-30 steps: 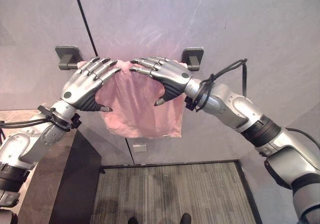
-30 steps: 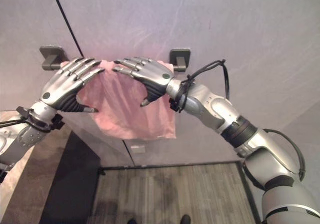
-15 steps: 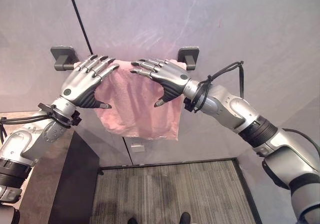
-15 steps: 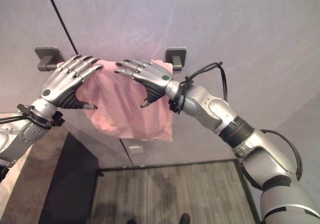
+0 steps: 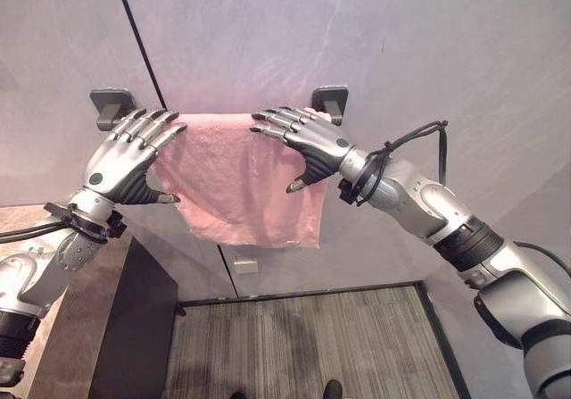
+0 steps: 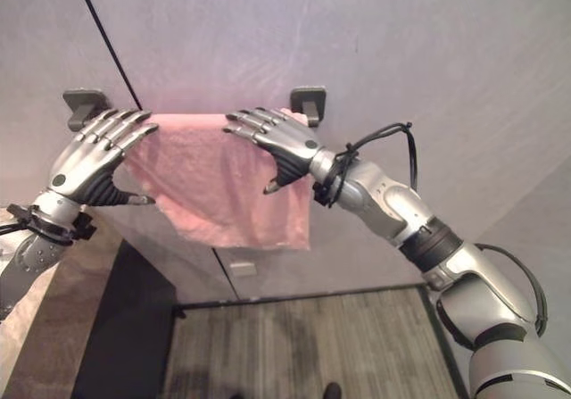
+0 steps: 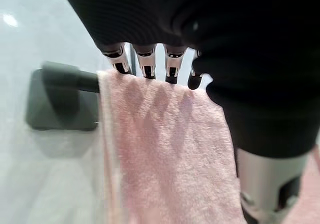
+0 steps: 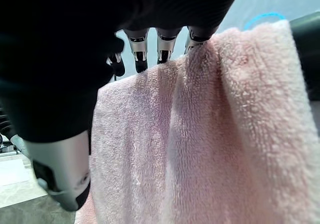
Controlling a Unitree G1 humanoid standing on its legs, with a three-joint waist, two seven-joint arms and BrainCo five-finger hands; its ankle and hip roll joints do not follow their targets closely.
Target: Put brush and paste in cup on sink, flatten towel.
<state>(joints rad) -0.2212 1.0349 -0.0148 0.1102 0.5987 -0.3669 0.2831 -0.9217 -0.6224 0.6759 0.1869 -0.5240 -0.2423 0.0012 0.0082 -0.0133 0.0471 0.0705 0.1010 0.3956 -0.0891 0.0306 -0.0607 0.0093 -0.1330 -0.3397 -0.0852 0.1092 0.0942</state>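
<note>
A pink towel (image 5: 239, 178) is draped over a wall-mounted rail, held between two dark brackets (image 5: 330, 103), with its top edge run horizontally along the rail and its body hung straight down against the grey wall (image 5: 401, 51). The lower hem is slanted, sitting lower toward the robot's right. The left hand (image 5: 120, 160) is laid on the towel's left end near the left bracket (image 5: 107, 104), fingers (image 7: 146, 66) straight and slightly spread, tips rested over the top fold, thumb stuck out below. The right hand (image 5: 312, 142) is placed at the right end, fingers (image 8: 162, 51) extended, tips over the top edge; nothing is pinched.
</note>
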